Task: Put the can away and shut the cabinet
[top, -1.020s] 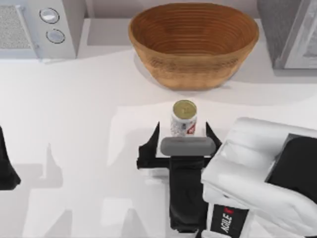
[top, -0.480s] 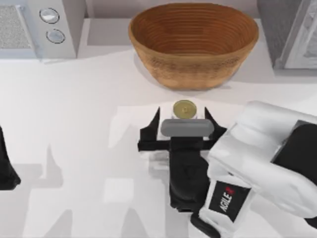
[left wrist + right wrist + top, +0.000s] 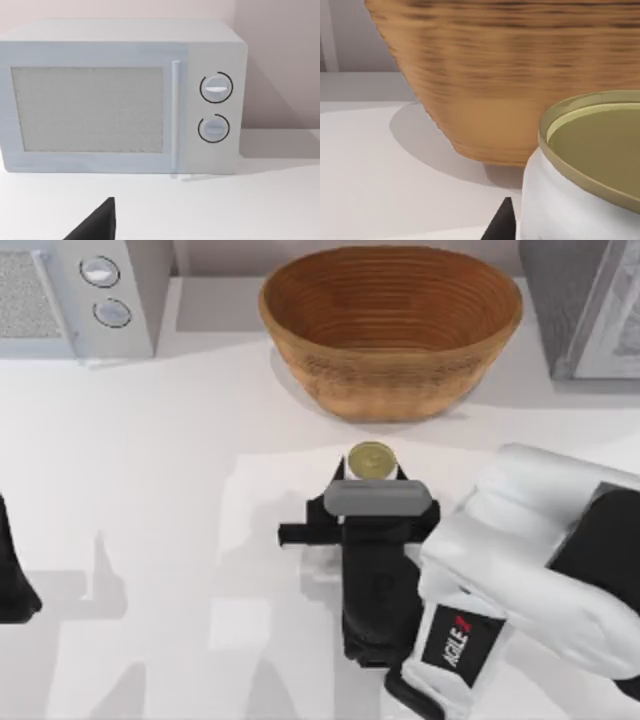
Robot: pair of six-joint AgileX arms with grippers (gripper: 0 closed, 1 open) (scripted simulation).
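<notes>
The can (image 3: 371, 459), white with a dull gold top, stands upright on the white table just in front of the woven bowl (image 3: 391, 325). My right gripper (image 3: 371, 473) is shut on the can, its black fingers pressed against both sides below the rim. The right wrist view shows the can (image 3: 585, 170) very close, one dark fingertip (image 3: 502, 222) beside it and the bowl (image 3: 510, 75) behind. The grey cabinet (image 3: 585, 305) stands at the back right corner. My left arm (image 3: 12, 575) is parked at the table's left edge.
A white microwave (image 3: 70, 295) sits at the back left, and it also shows in the left wrist view (image 3: 120, 95) facing front. The bowl stands close behind the can. Bare table (image 3: 170, 470) lies between the two arms.
The right gripper moved forward around the can, then its fingers closed from wide apart onto the can's sides. The left arm stayed still.
</notes>
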